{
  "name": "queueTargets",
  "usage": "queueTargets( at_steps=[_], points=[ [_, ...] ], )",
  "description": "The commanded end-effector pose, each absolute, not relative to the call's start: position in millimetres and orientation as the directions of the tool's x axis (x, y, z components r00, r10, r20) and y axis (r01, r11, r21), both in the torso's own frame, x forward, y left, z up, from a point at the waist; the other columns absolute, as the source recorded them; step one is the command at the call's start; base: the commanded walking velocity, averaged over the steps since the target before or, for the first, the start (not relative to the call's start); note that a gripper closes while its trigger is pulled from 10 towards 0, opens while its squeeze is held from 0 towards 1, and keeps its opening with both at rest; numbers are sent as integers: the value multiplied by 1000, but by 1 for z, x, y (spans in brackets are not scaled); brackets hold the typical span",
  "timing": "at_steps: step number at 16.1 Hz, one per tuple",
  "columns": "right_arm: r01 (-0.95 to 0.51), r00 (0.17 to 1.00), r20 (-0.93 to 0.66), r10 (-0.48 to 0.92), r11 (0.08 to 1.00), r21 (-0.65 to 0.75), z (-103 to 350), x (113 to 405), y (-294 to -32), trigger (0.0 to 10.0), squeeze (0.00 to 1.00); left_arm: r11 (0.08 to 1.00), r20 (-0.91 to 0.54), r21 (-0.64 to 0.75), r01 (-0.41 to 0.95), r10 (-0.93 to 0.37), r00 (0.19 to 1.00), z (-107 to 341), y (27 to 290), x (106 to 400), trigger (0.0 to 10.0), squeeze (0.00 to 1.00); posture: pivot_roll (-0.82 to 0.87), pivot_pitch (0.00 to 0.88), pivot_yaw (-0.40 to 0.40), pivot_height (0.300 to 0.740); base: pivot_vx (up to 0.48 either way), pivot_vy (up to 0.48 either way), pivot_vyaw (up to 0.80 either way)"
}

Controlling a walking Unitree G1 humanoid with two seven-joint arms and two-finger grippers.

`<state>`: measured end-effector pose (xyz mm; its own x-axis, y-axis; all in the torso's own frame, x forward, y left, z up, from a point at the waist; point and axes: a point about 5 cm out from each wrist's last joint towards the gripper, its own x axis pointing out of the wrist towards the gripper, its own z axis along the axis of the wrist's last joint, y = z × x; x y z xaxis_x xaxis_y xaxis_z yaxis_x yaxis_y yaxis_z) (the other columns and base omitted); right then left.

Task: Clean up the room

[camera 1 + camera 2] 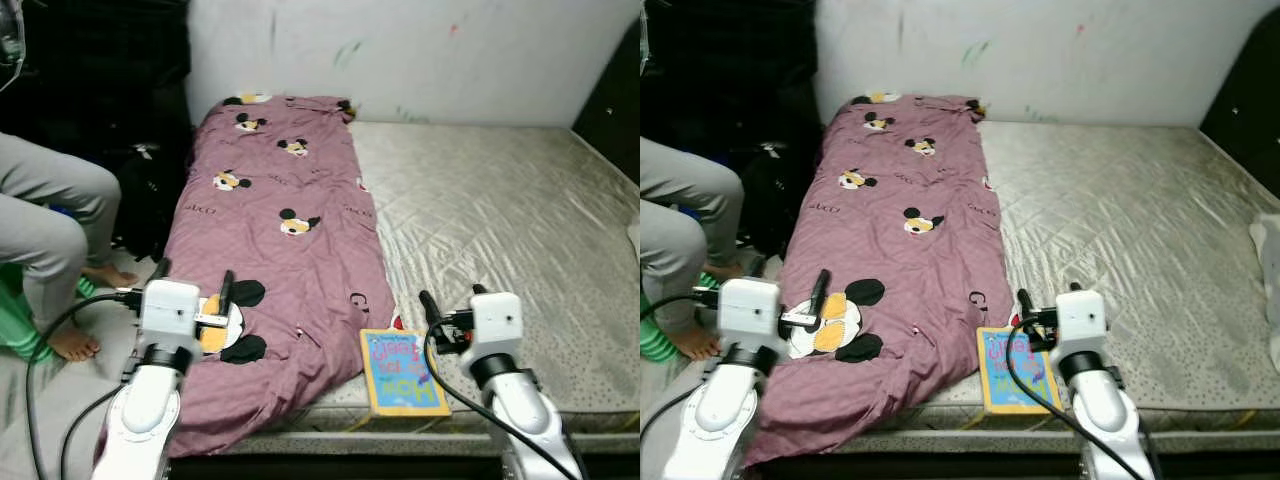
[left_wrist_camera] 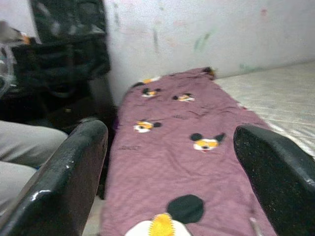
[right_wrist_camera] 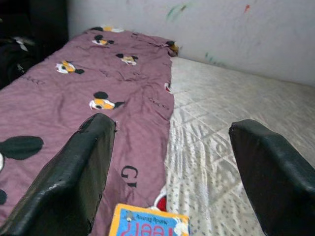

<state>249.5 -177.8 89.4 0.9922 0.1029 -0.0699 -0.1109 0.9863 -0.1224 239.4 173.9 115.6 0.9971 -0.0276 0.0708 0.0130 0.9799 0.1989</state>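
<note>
- The left gripper (image 2: 170, 187) hovers over the near end of the blanket (image 1: 280, 250), fingers (image 2: 64, 182) spread wide, holding nothing.
- The right gripper (image 3: 170, 182) hangs just beside the book (image 1: 403, 372), fingers wide and empty.
- The book lies at the mattress (image 1: 500, 220) front edge, touching the blanket.
- A person's legs (image 1: 50, 220) are at the left.

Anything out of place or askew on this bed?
Yes. A children's book lies at the near edge of the mattress, beside the right gripper. The purple cartoon blanket covers just the left strip of the bed, its near end drooping off by the left gripper. Both grippers are open.
</note>
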Motion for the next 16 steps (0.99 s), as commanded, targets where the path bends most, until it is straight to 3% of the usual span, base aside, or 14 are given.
queueTargets(
  at_steps=[1, 16],
  points=[
    [-96, 994, -59, 89, 986, -136, 93, 250, -184, 10000, 0, 981, 75, 195, 17, -32, 997, 116, 170, 240, 10000, 0, -121, 0, -7, 740, 0, -368, 0],
    [-102, 993, -80, 92, 985, -138, 85, 254, -186, 10000, 0, 982, 56, 186, 21, -32, 998, 112, 169, 237, 10000, 0, -101, 0, -8, 740, 0, -364, 0]
  ],
)
